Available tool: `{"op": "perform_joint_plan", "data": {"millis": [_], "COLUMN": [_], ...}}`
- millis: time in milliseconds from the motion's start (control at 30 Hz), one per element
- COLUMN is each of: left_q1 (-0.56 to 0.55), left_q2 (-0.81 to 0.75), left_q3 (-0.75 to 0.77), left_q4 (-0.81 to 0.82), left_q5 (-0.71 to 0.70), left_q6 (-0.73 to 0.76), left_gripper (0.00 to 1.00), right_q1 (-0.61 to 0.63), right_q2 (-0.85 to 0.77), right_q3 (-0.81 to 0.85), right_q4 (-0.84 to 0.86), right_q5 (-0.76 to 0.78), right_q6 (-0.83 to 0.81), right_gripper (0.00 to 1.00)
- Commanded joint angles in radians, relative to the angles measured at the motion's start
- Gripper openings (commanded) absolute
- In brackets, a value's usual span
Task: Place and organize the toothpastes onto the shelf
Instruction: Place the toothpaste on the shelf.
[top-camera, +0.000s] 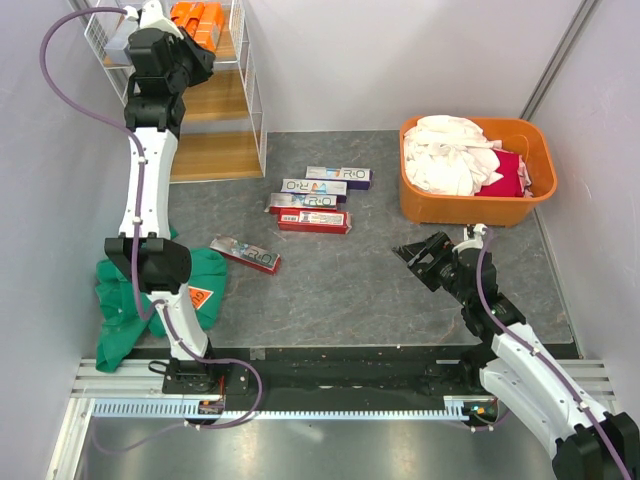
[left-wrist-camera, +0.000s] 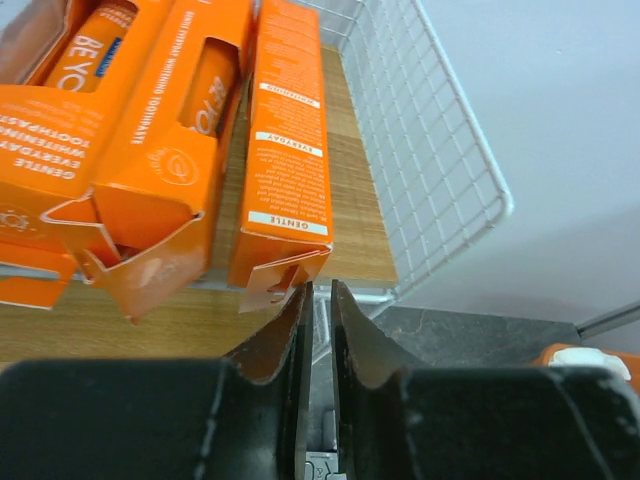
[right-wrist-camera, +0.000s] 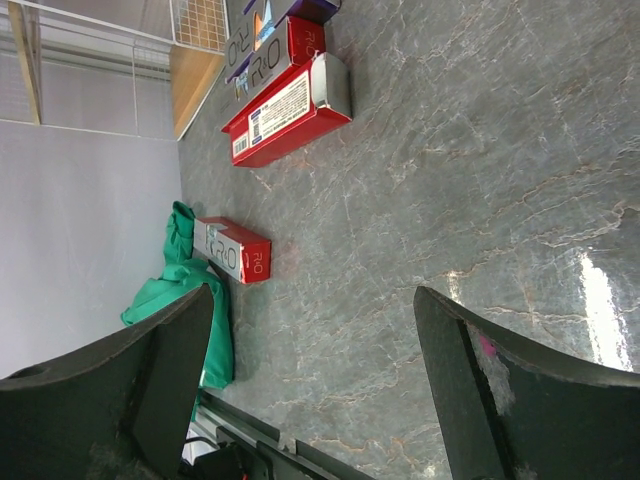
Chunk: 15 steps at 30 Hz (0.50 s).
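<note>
Left gripper (left-wrist-camera: 320, 290) was pressed together, empty; we saw orange cartons (left-wrist-camera: 150, 130) on the shelf (left-wrist-camera: 355, 220), other cartons (top-camera: 313, 221) left on the table (top-camera: 400, 290).

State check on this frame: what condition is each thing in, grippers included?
Left gripper: shut, empty, at the shelf.
Right gripper: open, empty, over the table.
Orange cartons: lying on a shelf board, end flaps open.
Four cartons: lying flat together on the table.
Lone carton: flat, apart from them.
Green cloth: crumpled, beside the lone carton.
Tub: full of laundry.
</note>
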<state>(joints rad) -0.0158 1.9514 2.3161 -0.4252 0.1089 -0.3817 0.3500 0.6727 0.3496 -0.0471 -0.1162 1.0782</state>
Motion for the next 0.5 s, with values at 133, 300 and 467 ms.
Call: {"op": "perform_joint_plan", "data": {"millis": [133,300,467], "left_q1": [0.013,-0.016,-0.018], "left_q2": [-0.055,-0.235,-0.437], "left_q3": [-0.036,-0.312,-0.597], "left_q4": [0.066,0.202,0.324], "left_q5": [0.162,0.176,0.198], "left_q6": [0.021,0.040,0.006], "left_gripper": [0.20,0.25,0.34], "right_q1": [-0.005,-0.005,-0.005], "right_q2": [0.011,0.021,0.025], "right_q3": [0.012,0.019,0.019], "right_q4": [0.012,0.012,0.013], "right_q5": [-0.008,-0.010,-0.017], "right_q6": [-0.011,-0.015,-0.015], "right_gripper": [0.89,0.89,0.89]}}
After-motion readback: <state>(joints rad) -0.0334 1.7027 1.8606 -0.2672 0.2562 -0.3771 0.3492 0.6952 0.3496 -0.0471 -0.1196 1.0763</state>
